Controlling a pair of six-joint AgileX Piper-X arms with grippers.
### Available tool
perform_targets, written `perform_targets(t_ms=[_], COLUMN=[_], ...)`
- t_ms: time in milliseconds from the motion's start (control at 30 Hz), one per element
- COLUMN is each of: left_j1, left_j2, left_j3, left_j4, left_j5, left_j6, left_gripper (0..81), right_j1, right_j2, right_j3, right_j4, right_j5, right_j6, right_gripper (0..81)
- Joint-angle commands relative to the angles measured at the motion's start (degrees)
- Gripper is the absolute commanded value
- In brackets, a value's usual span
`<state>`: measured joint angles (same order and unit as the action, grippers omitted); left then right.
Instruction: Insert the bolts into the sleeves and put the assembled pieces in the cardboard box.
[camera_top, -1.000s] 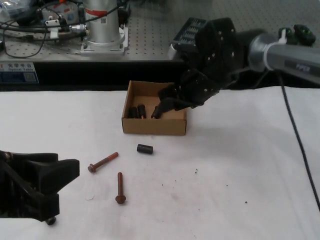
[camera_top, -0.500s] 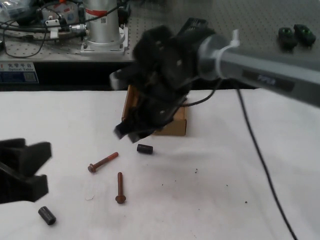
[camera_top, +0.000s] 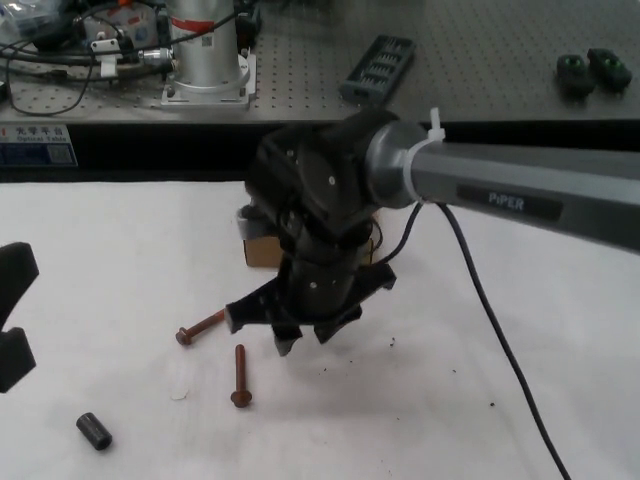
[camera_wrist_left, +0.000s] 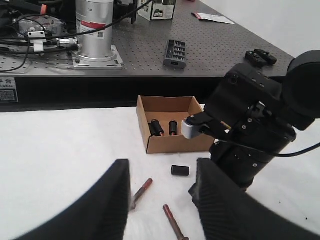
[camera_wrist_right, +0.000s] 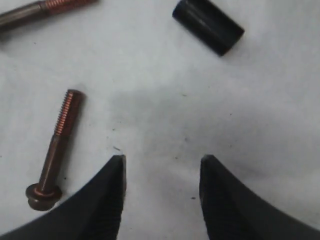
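One bolt (camera_wrist_right: 52, 145) lies flat on the cloth (camera_wrist_right: 165, 110), a loose sleeve (camera_wrist_right: 209, 26) near it and the cardboard box (camera_wrist_left: 175, 145) beyond. The right gripper (camera_wrist_right: 162, 167) hangs just above, fingers apart and empty, the left gripper (camera_wrist_left: 161, 172) also open and empty but much higher. My worry: a finger clips the bolt off-center and it rolls away.

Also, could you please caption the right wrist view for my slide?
Open right end effector hovers near a loose bolt and a sleeve.

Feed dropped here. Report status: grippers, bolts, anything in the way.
Left gripper open, empty. Right gripper open, empty, low beside one bolt and sleeve. Other bolt, second sleeve loose. Right arm close beside cardboard box.
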<state>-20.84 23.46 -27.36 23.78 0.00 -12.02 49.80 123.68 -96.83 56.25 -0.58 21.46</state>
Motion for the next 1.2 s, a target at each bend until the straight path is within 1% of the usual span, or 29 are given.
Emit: perform_targets(t_ms=[0,167,333,500,667,733,867,933,1000,1067,1167], left_j1=[0.06,0.06,0.06,0.06,0.06,0.06,0.06,0.06,0.06,0.06,0.06], left_j2=[-0.54,-0.54,-0.54,-0.54,-0.54,-0.54,-0.54,-0.54,-0.54,-0.54,-0.54], left_j3=[-0.56,-0.56,-0.56,-0.56,-0.56,-0.56,-0.56,-0.56,-0.56,-0.56,-0.56], left_j4=[-0.16,0.52,3.24,4.86,4.83,4.83,4.83,4.83,4.83,4.83,4.83], left_j5=[-0.73,-0.62,-0.62,-0.62,2.31,2.47,2.47,2.47,2.47,2.47,2.47], left_j6=[-0.89,-0.89,-0.89,-0.89,-0.89,-0.89,-0.89,-0.89,-0.89,-0.89,-0.89], left_gripper=[31.5,31.5,31.5,31.5,31.5,31.5,31.5,31.5,31.5,31.5,31.5], right_j1=[1.22,4.45,6.07,6.56,6.56,6.56,6.56,6.56,6.56,6.34,6.20], right_j2=[-0.76,-0.76,-0.64,0.23,1.69,2.16,2.82,2.82,2.82,2.82,2.82], right_j3=[-0.08,-0.08,-0.08,-0.08,-0.08,-0.08,-0.08,-0.08,-0.08,-0.08,-0.08], right_j4=[0.27,-0.37,-0.37,-2.24,-4.61,-4.50,-4.13,-4.59,-5.01,-5.01,-4.59], right_j5=[-0.37,-0.36,-0.36,-0.35,-3.23,-4.24,-3.04,-2.41,-2.08,-1.47,-1.49], right_j6=[1.90,2.07,2.07,3.47,5.28,6.03,6.91,7.39,7.46,7.46,6.42], right_gripper=[34.9,34.9,34.9,34.9,34.8,34.8,34.7,31.8,25.7,15.7,3.6])
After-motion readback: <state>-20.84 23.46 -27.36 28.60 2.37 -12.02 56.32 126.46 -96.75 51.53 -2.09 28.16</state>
